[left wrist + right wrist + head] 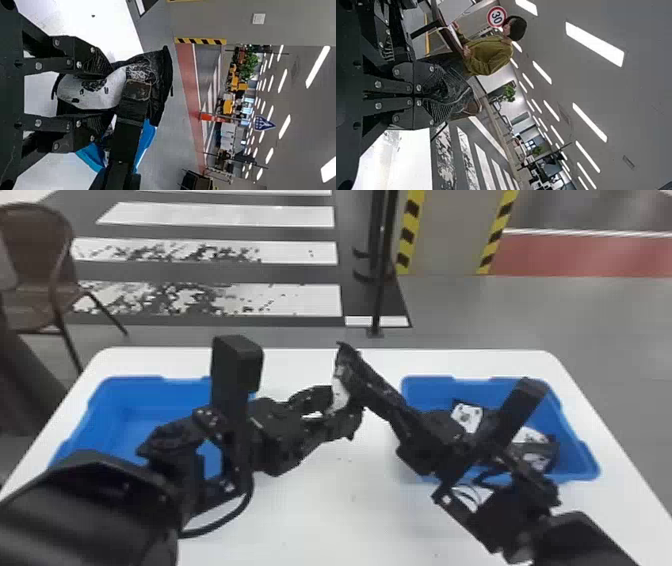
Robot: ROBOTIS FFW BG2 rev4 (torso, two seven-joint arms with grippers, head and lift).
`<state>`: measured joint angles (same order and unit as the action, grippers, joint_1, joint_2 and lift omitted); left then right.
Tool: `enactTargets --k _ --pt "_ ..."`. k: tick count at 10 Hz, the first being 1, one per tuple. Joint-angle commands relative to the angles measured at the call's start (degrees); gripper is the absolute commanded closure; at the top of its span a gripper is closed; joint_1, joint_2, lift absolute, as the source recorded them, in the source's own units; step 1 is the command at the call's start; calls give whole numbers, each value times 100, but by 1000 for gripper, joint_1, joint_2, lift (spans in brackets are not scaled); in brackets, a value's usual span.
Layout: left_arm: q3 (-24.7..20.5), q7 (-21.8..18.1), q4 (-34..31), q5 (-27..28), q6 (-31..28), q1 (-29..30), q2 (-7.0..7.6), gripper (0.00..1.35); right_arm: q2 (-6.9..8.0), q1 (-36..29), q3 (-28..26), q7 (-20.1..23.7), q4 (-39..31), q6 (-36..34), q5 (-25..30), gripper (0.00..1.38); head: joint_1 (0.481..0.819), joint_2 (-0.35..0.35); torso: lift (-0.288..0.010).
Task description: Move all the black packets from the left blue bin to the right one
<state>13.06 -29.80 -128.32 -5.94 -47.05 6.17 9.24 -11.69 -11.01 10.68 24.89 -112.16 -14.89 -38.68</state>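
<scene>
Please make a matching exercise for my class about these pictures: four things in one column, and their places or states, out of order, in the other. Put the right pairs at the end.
Things
1. Left gripper
2. Right gripper
3. Right blue bin
4. Brown chair

Places and states
A. Has black-and-white packets lying in it
B. Stands on the floor beyond the left side of the table
C. Fingers apart, one on each side of part of a raised packet
D. Fingers closed on that raised packet

Right pairs: 1-C, 2-D, 3-A, 4-B
</scene>
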Motion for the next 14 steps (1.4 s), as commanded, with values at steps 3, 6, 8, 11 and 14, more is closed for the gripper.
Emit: enactTargets --k 3,6,8,11,14 --pt "-837 9 -450 -1 838 719 -177 124 35 131 -680 -11 325 55 120 1276 695 -31 -140" --pt "-1934 97 -1350 22 1204 1576 -502 130 158 524 -1868 -28 1042 55 1171 1276 695 -42 -140" --pt "-2380 124 -1772 -103 1274 1956 -652 134 228 637 -2668 -28 1520 -128 1891 1276 691 -92 -140" --pt "-2803 167 -2011 -401 1569 2364 -661 139 228 285 -2919 -28 1577 -212 2280 371 695 -161 -140" --pt "-3260 159 -2053 -560 2104 2940 -652 140 685 -1290 -3433 -90 -828 -184 3205 117 695 -169 -140"
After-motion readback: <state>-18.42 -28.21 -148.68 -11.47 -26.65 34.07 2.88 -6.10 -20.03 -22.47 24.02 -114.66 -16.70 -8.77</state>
